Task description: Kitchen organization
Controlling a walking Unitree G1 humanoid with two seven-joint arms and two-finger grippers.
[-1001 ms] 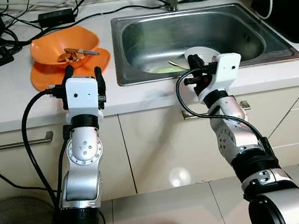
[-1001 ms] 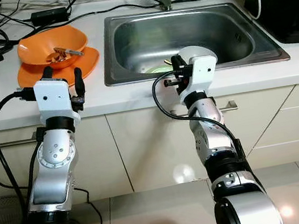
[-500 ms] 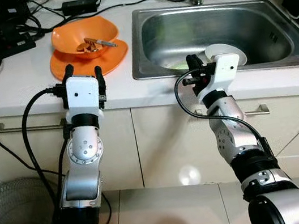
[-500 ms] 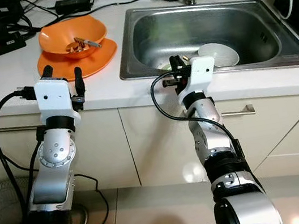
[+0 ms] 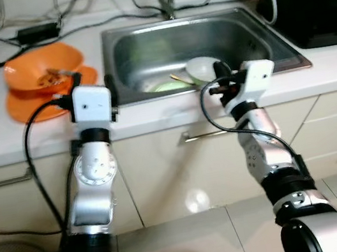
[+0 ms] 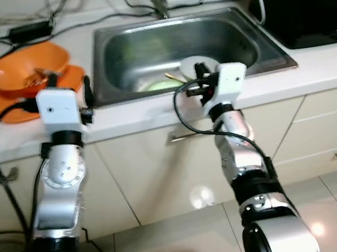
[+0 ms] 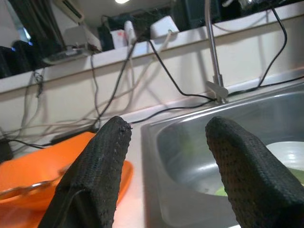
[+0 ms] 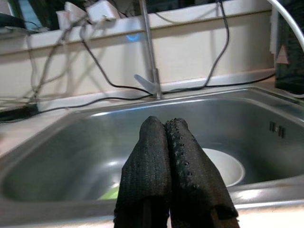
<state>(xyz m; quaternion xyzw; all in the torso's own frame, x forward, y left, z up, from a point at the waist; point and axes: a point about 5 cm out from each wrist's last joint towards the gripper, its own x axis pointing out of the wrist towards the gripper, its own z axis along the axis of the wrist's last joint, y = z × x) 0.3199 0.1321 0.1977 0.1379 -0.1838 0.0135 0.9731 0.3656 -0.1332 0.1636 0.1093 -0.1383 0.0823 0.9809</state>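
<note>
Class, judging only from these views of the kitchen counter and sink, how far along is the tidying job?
Nothing looks done yet. The orange bowl with scraps sits on its orange plate on the counter; a white dish and green item lie in the sink. Nothing is in hand: left gripper open, right gripper shut and empty. All clearing remains.

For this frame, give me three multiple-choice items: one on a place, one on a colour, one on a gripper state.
1. Where is the white bowl?
A. in the sink
B. on the floor
C. on the orange dishes

2. What colour are the stacked dishes on the counter beside the sink?
A. blue
B. orange
C. green

3. How are the right gripper's fingers?
A. wide open
B. holding a bowl
C. shut on nothing

Key: 1 A, it lies in the steel basin; 2 B, both are orange; 3 C, the right wrist view shows fingers pressed together.
</note>
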